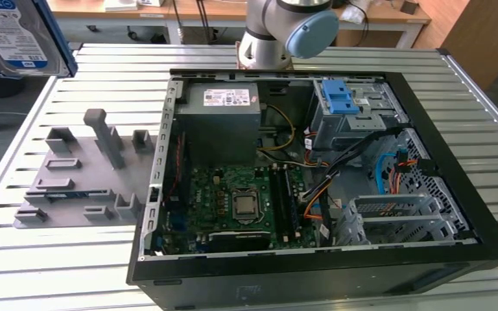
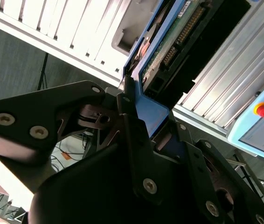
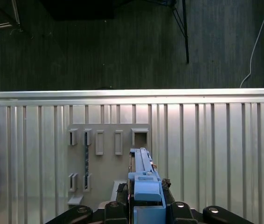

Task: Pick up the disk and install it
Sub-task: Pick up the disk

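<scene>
The disk (image 1: 15,35), silver with a white-and-blue label in a blue carrier, hangs high at the exterior view's far left, above the table edge. My gripper (image 3: 143,191) is shut on the disk (image 3: 141,165), which stands edge-on between the black fingers (image 3: 120,190). In the second wrist view the gripper (image 2: 148,114) clamps the blue carrier, and the disk's green circuit-board side (image 2: 171,44) faces the camera. The open computer case (image 1: 456,249) lies on the table, away from the disk.
A grey fixture plate (image 1: 85,175) with upright holders lies beside the case; it shows under the disk as a slotted plate (image 3: 108,158). Inside the case are a grey power-supply box (image 1: 223,116), a drive cage with blue latches (image 1: 349,103) and cables. A pendant with a red button (image 2: 262,109) sits nearby.
</scene>
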### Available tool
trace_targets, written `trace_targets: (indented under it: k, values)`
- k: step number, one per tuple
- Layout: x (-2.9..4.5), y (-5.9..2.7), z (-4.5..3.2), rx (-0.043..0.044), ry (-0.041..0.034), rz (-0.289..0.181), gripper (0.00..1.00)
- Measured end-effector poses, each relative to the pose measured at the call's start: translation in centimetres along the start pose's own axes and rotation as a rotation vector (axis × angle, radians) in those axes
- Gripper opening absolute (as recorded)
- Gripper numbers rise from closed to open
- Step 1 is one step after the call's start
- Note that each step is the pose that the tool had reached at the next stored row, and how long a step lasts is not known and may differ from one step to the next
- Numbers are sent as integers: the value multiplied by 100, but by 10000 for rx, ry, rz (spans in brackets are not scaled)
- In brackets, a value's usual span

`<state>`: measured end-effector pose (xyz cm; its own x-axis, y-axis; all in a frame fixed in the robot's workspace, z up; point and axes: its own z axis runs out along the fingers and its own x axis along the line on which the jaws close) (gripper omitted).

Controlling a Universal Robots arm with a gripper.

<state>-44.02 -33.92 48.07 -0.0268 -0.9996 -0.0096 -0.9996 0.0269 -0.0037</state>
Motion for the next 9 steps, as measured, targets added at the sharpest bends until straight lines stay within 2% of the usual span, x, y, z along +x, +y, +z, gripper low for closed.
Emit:
trace_targets:
  k: [9]
  values:
    - [-1, -49, 0, 0, 0, 0, 36]
